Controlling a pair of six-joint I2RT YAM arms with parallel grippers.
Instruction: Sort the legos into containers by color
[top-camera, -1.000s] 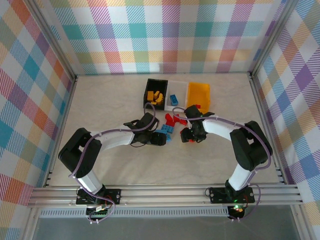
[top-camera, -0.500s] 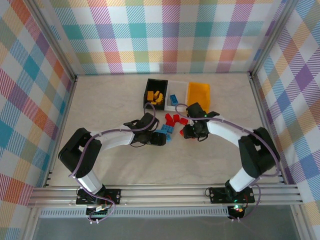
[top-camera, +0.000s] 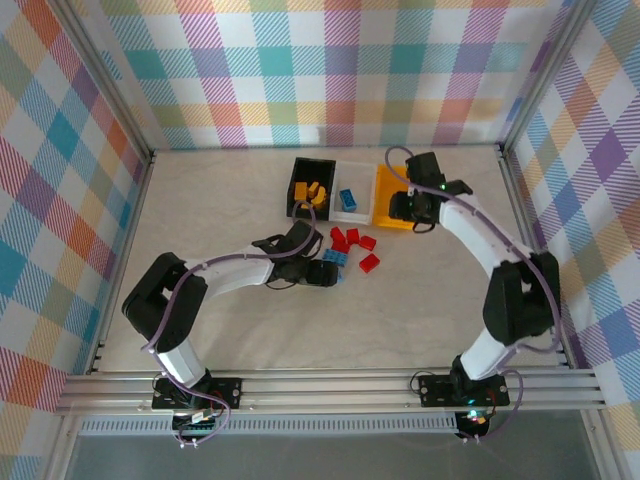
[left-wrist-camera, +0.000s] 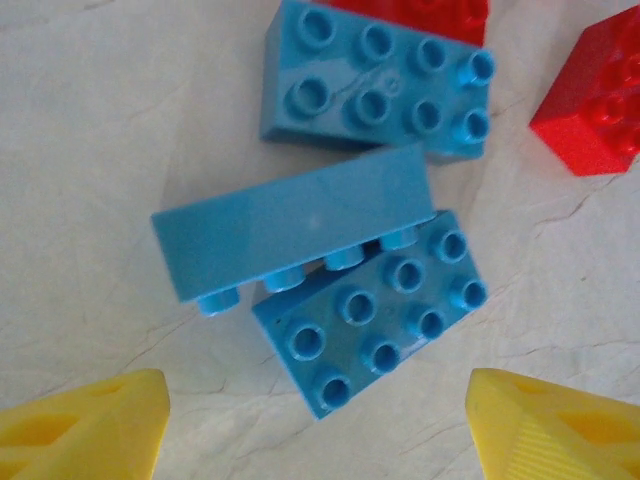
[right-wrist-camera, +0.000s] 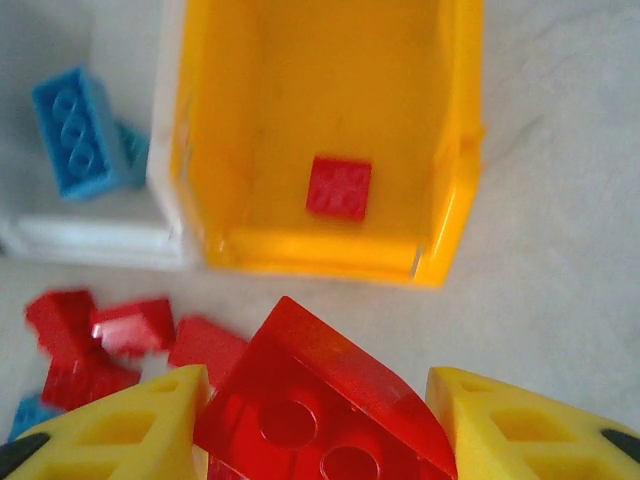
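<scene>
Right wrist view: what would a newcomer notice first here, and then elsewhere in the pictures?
A red brick clamped in the right gripper looms in front of the yellow bin, where a second red brick already lies. In the left wrist view, the open left gripper hangs over three blue bricks jumbled together on the table.

A pale cream tabletop (top-camera: 230, 210) with faint crack-like veins is closed in on three sides by upright panels printed in a pastel plaid of teal, purple, orange and yellow: a back wall (top-camera: 330, 70), a left wall (top-camera: 50, 200) and a right wall (top-camera: 600, 170). Slanting silver aluminium posts (top-camera: 110, 85) stand where the walls meet. Ribbed silver aluminium rails (top-camera: 330, 388) run across the tabletop's near edge.
</scene>
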